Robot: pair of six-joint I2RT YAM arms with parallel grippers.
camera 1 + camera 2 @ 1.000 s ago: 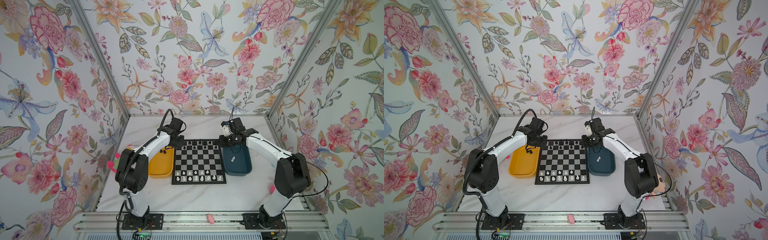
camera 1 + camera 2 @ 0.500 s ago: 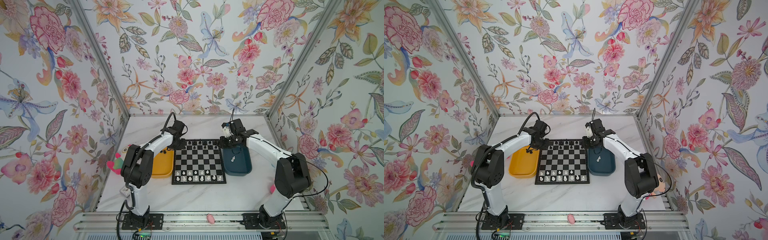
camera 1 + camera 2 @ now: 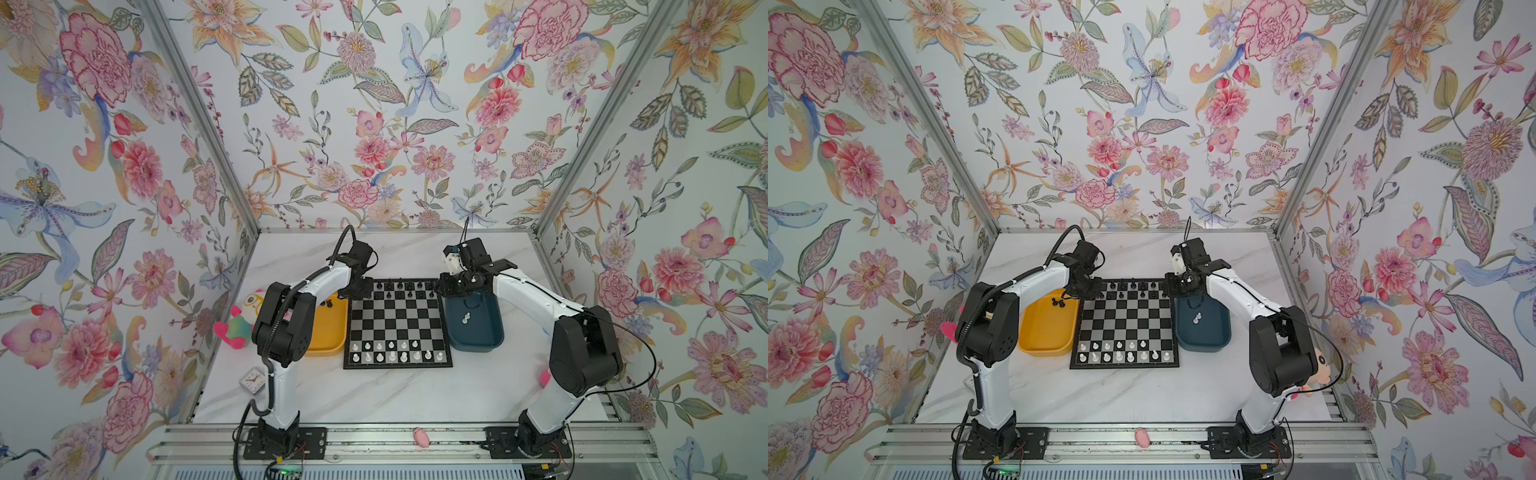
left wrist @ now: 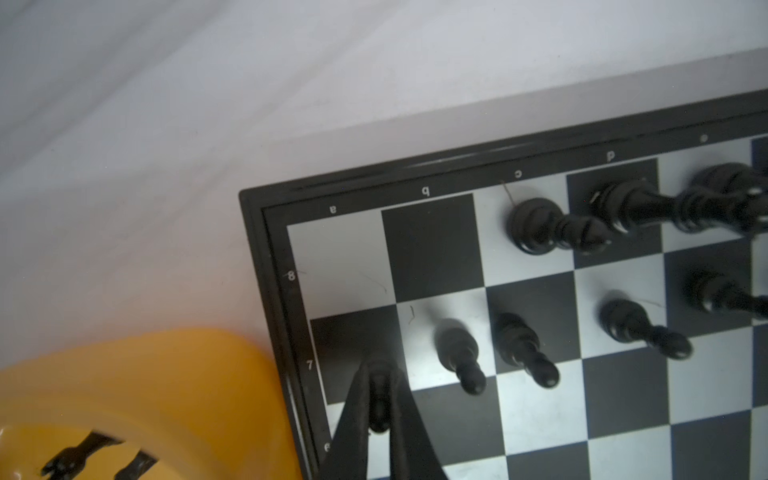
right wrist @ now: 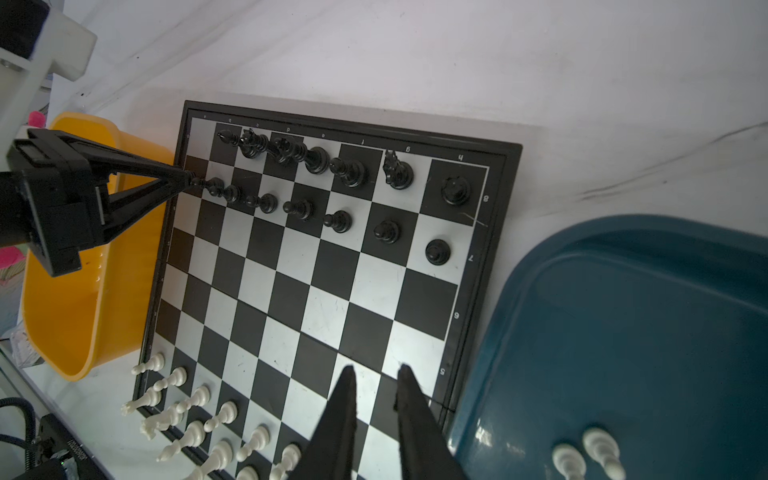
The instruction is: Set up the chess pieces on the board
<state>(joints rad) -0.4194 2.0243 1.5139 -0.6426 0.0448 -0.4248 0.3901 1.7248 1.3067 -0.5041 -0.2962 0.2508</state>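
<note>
Glossy checkered board (image 3: 397, 324) lies mid-table, black chess pieces (image 3: 400, 285) along its 12 o'clock edge, white chess pieces (image 3: 392, 356) at 6. Left gripper (image 4: 379, 374) pinches a black pawn (image 4: 379, 405) near the 10 o'clock corner, a neighbour pawn (image 4: 459, 353) just beside. Right gripper (image 5: 376, 370) hovers empty, fingers slightly parted. Smooth yellow tray (image 3: 328, 336) sits at 9 o'clock, blue tray (image 3: 482, 336) at 3.

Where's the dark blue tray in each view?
Top view: dark blue tray right of the board.
Top view: tray likewise right of the board.
Left wrist: not in view.
Right wrist: tray beside the board's numbered edge.
Shared landmark: the board.
</note>
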